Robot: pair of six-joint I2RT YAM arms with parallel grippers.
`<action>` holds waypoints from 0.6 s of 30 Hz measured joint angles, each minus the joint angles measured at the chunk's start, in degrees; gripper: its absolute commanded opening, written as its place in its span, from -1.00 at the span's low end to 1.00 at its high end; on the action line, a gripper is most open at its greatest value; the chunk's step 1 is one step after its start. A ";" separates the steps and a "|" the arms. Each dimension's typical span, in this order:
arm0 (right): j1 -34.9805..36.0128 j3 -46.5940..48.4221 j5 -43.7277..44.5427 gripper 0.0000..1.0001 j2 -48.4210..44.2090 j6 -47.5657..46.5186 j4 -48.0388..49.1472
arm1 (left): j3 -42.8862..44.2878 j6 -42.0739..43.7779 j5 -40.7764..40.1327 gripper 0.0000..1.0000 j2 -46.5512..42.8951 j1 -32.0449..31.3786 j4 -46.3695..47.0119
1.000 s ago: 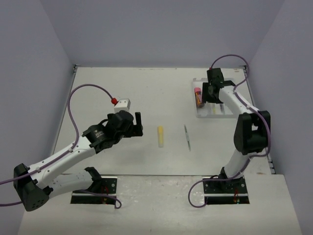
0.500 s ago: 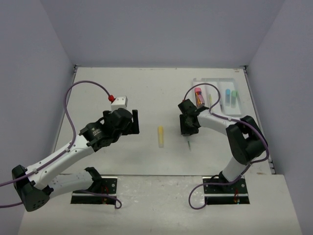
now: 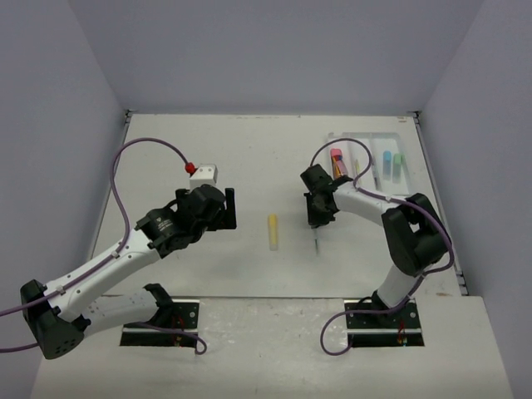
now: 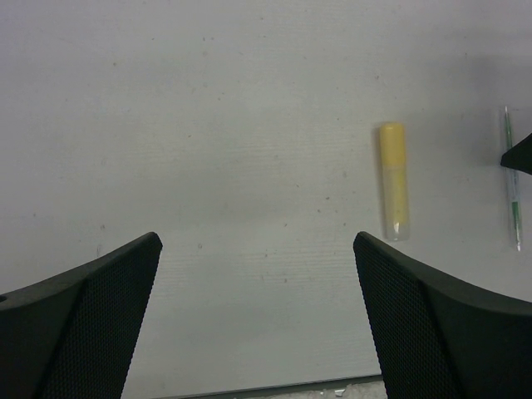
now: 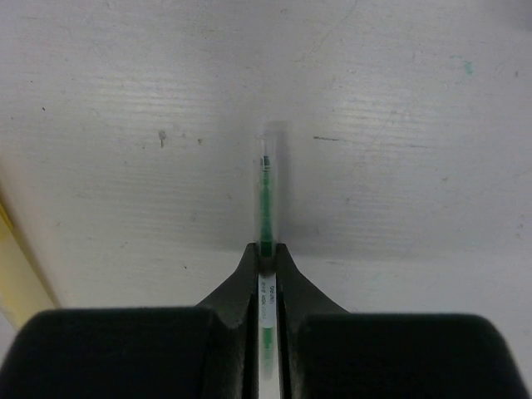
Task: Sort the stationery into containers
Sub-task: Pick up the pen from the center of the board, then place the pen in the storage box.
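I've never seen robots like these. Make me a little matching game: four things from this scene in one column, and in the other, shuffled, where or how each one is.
Things:
1. thin pen
2. yellow marker
3. pink-capped tube
4. left gripper

States:
A. lying in the white tray
B. open, holding nothing
C. pinched in the shut right gripper
D. lying loose on the table

Pairs: 1-C, 2-D, 3-A, 4-B.
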 measured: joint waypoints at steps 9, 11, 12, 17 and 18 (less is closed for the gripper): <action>-16.62 14.37 6.16 -1.00 -5.89 -11.08 -5.08 | -2.99 0.40 1.41 1.00 -1.22 0.00 1.06; -20.36 22.78 8.58 -1.00 -1.29 -13.80 -5.23 | -3.85 0.76 2.12 1.00 -1.98 0.00 1.21; -21.83 26.30 9.44 -1.00 1.48 -14.64 -4.78 | -4.09 0.93 2.49 1.00 -2.25 0.00 1.28; -25.73 38.98 11.92 -0.81 15.13 -18.10 -4.83 | -4.42 1.95 3.49 1.00 -2.97 -0.02 1.80; -25.89 40.33 12.52 -0.73 17.28 -18.81 -5.36 | -4.42 2.27 3.46 1.00 -3.07 -0.02 1.69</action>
